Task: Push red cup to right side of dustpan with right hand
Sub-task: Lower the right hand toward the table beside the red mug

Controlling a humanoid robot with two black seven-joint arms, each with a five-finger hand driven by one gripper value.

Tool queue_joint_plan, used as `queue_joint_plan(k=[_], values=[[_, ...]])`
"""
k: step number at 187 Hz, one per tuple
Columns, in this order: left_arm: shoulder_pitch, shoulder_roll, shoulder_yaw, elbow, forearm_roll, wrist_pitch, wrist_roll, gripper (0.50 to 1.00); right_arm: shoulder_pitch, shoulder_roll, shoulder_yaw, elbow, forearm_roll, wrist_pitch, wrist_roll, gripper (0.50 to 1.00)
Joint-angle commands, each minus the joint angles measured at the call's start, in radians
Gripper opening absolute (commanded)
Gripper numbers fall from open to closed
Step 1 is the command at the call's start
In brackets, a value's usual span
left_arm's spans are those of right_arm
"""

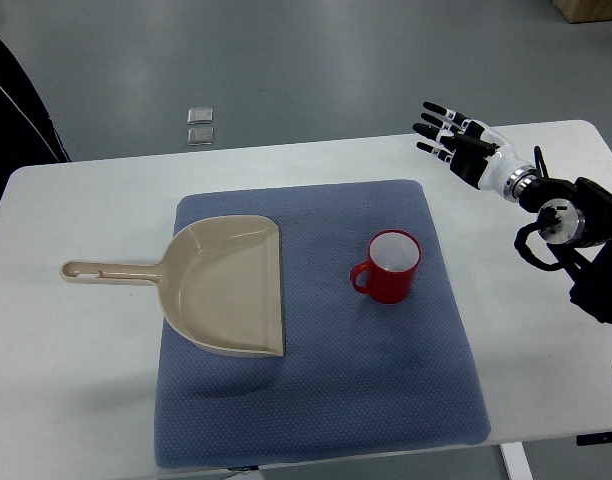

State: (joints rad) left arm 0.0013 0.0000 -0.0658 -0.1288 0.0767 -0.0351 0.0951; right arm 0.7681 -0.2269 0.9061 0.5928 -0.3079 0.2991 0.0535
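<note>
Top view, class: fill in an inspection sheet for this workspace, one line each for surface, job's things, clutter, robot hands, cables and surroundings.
Surface: white table with a blue mat laid on its middle.
Job's things: red cup upright on the mat, handle toward the dustpan; beige dustpan to the cup's left, apart from it, handle reaching off the mat.
Clutter: nothing seen on the table.
Robot hands: right robot hand open, fingers spread, above the table's far right corner, clear of the cup; left one not in view.
Cables: black cables looping at the right wrist.
Surroundings: grey floor, a small clear object on it beyond the table; a dark shape at the left edge.
</note>
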Motion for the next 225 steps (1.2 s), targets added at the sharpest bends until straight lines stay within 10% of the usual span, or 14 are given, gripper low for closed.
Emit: queue_joint_plan(k=[1,63,98,151,225], values=[[0.0,0.0,0.0,0.003,0.0,0.0,0.0,1.0,-0.006,-0.023,-0.012,0.002,-0.007,0.028,0.054,0.934],[0.0,0.0,0.0,-0.002,0.0,0.0,0.0,1.0,-0.035,-0.111,-0.053,0.002,-0.214,0.129,0.157,0.932],[0.0,0.0,0.0,0.0,0.0,0.0,0.0,1.0,-0.064,-0.175,-0.078,0.002,-0.335,0.31,0.302,0.93],[0.0,0.0,0.0,0.0,0.0,0.0,0.0,1.0,-0.075,-0.247,-0.233,0.01,-0.455,0.312,0.555,0.93],[0.0,0.0,0.0,0.0,0.0,0.0,0.0,1.0,-0.122,-0.25,-0.276,0.015,-0.609,0.312,0.557,0.93]])
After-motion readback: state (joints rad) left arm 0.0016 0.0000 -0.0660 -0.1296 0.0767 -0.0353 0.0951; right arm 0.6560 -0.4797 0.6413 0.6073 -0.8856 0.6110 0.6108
